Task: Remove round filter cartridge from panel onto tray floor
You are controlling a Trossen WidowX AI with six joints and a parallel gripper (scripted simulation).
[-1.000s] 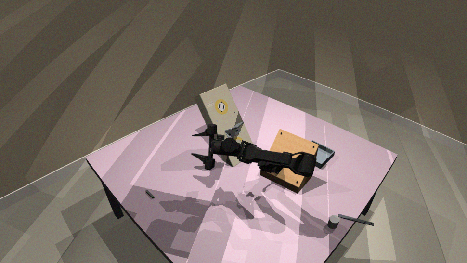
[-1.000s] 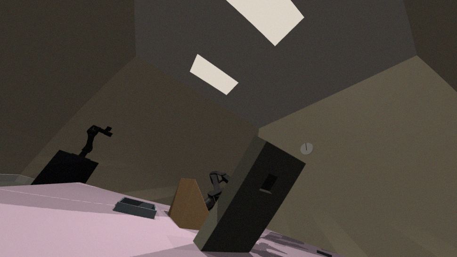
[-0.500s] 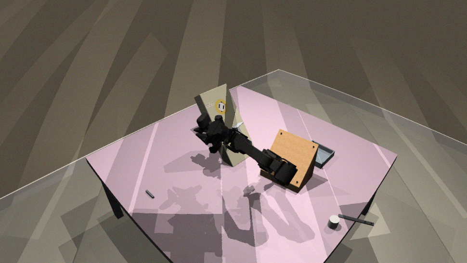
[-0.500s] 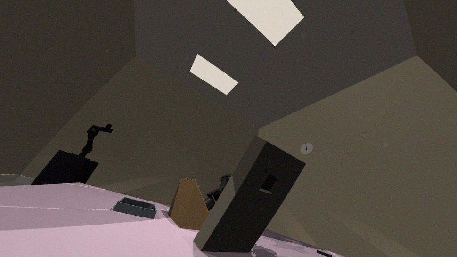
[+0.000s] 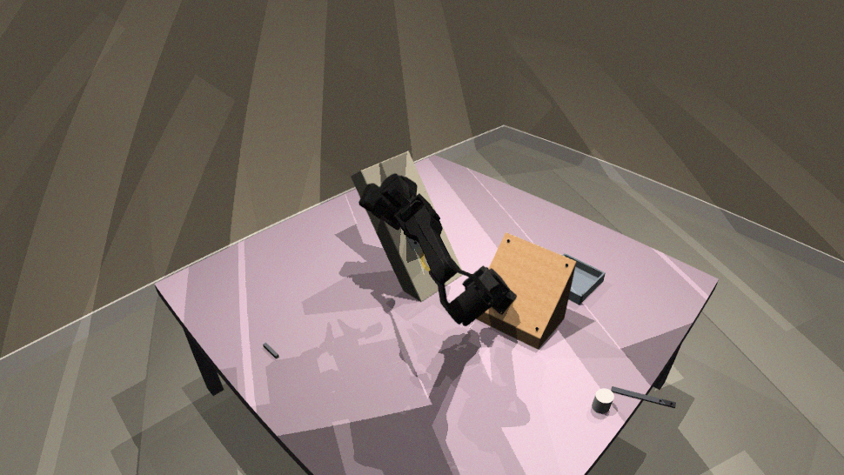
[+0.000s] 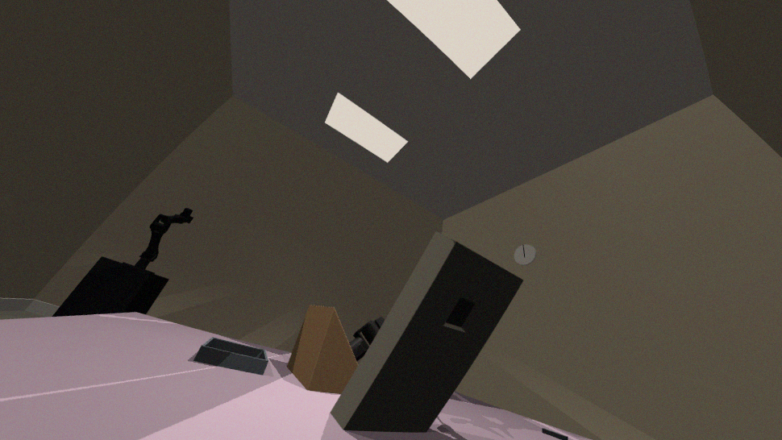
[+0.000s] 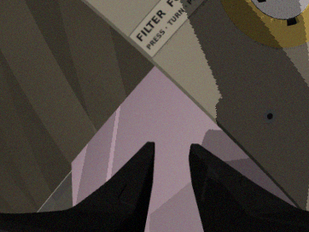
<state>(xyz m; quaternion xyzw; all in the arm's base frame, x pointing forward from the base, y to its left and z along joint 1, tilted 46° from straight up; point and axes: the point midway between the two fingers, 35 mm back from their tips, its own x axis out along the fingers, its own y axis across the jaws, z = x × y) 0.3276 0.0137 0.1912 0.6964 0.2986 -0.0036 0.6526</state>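
The tilted service panel [image 5: 418, 289] [image 6: 415, 354] [image 7: 188, 77] stands at the back of the table. In the wrist view, the grey cartridge face [image 7: 282, 6] shows at the top right edge, cut off by the frame, inside a yellow ring [image 7: 273, 36]. Dark slot marks show near its rim. The arm hides it in the top view. My gripper [image 7: 171, 150] is partly open and empty, with a narrow gap between its fingertips. It is near the panel's face, off to one side of the cartridge in the wrist view. The tray [image 5: 593, 289] [image 6: 230, 358] is empty, beyond the wooden block.
A wooden sloped block [image 5: 531, 271] [image 6: 322, 350] stands between panel and tray, under part of the arm. A white-topped cylinder [image 5: 603, 401] and a dark bar [image 5: 643, 397] are near the right edge. A short dark bar [image 5: 270, 350] lies at the left. Another arm [image 6: 155, 240] stands in the background.
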